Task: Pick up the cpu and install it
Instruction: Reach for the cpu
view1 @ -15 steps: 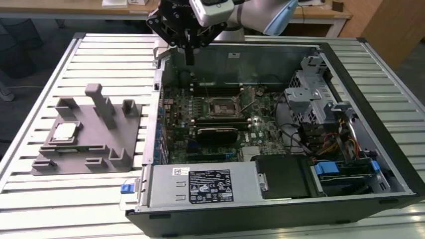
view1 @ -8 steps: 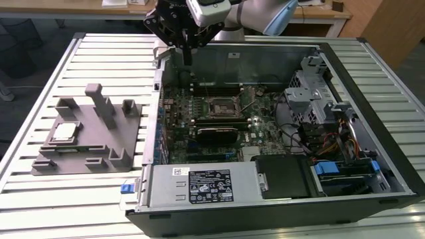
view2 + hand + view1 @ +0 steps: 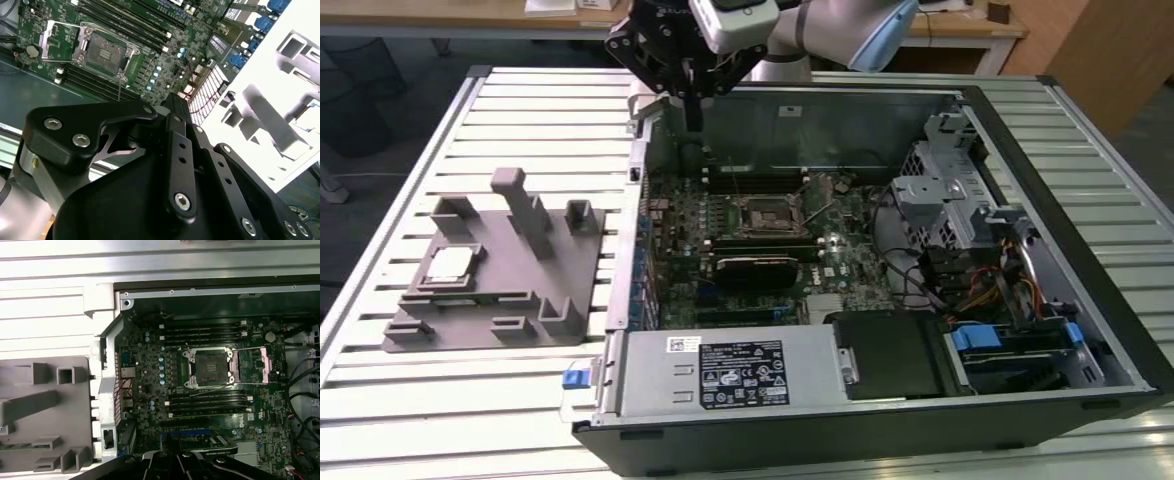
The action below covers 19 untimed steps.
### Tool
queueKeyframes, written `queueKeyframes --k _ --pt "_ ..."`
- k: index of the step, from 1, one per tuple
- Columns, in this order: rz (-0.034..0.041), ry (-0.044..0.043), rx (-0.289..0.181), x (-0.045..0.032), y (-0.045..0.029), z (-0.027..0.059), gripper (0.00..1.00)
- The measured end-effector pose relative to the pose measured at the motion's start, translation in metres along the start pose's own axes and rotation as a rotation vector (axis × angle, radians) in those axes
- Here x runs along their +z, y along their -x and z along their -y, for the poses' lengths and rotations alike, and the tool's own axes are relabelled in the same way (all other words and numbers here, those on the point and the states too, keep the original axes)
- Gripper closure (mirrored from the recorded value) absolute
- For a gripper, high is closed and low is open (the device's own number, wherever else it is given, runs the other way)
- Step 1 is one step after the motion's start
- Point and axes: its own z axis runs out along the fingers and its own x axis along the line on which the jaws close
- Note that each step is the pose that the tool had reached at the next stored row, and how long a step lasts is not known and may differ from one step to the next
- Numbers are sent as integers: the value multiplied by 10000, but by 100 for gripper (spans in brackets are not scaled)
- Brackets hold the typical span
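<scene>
Exterior view: the pincer (image 3: 695, 122) hangs at the upper middle of the frame, over the far edge of the open computer case (image 3: 881, 445), its tips drawn together on nothing, as far as I can judge. The cpu (image 3: 450, 264) lies flat in a recess of the grey tray (image 3: 414, 335) at the frame's left, on the slatted worktop (image 3: 440, 410), well apart from the pincer. The socket (image 3: 765, 213) at the middle of the motherboard (image 3: 674, 250) stands empty. Second wrist view: the socket (image 3: 104, 50) has its retaining frame swung open and nothing seated. First wrist view: the same bare socket (image 3: 210, 365), with the tray (image 3: 30, 410) beside the case. The pick-up is not yet begun; I judge it calls for parted tips and a square, level descent onto the thin chip.
</scene>
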Motion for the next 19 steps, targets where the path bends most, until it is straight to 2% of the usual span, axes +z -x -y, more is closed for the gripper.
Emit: queueKeyframes --k 19 --pt "0 0 -1 3 -78 6 89"
